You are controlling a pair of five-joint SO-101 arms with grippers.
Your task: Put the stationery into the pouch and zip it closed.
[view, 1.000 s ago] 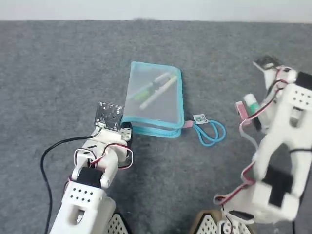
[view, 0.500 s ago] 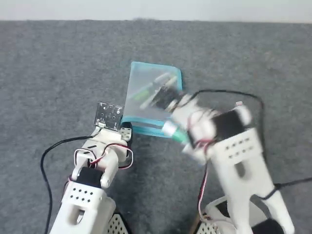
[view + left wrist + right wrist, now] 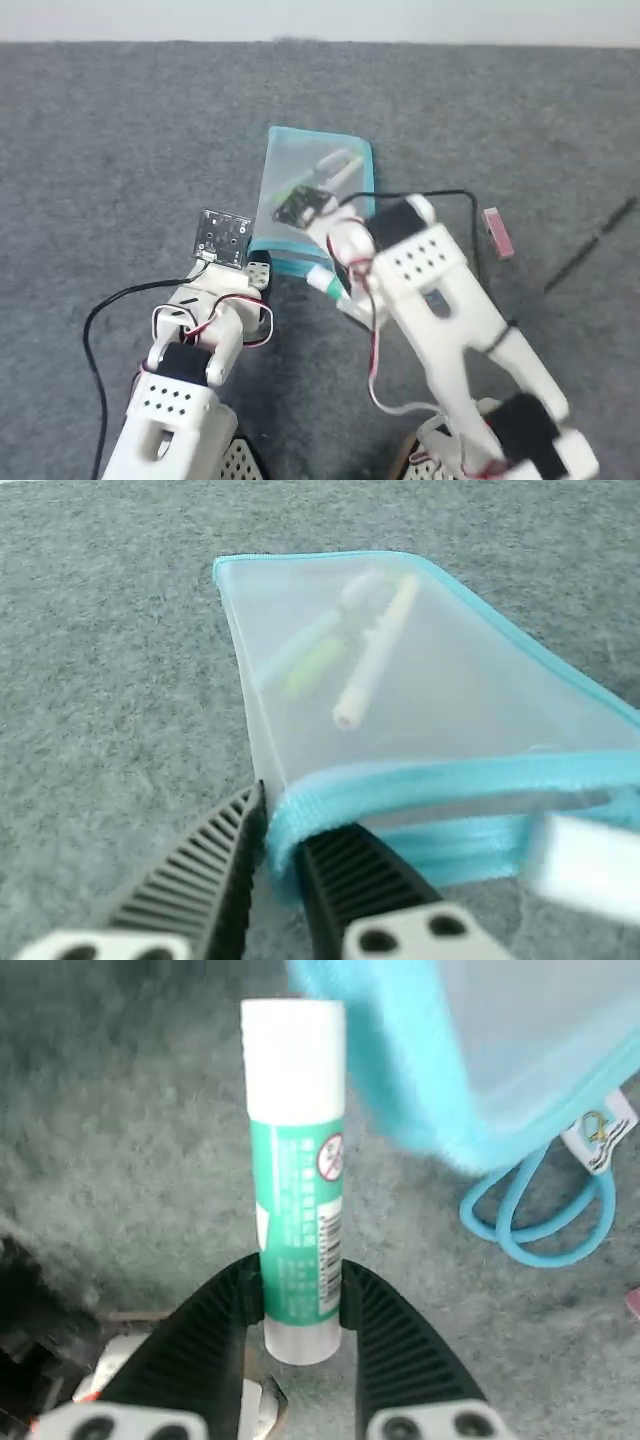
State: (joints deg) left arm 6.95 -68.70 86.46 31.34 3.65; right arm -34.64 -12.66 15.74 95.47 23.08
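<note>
Item 1. Pouch (image 3: pixel 300 160): translucent, blue-edged, lying on the grey bench (image 3: pixel 120 130) at mid-scene. The zip edge faced near, and its two blue bands stood slightly apart in the left wrist view.

Item 2. Contents of the pouch: a white pen (image 3: pixel 375 655) and a green marker (image 3: pixel 310 665), side by side and seen through the wall, towards the far end.

Item 3. Left tool (image 3: pixel 278 825): narrow, with its ribbed jaws pinching the near-left corner of the pouch's zip edge. The arm rose from the near left.

Item 4. Right tool (image 3: pixel 300 1280): clamped on the lower body of the glue stick (image 3: pixel 295 1160). The arm reached in from the near right, over the right part of the pouch.

Item 5. Glue stick: green and white, held clear of the bench, with its white cap end just beside the pouch's blue zip edge on the near side. Whether the two touched could not be told.

Item 6. Blue cord loop (image 3: pixel 540 1215) with a small white tag (image 3: pixel 598 1130): lying on the bench at the pouch's near-right corner.

Item 7. Small pink block (image 3: pixel 497 232): on the bench to the right, well apart from the pouch.
</note>
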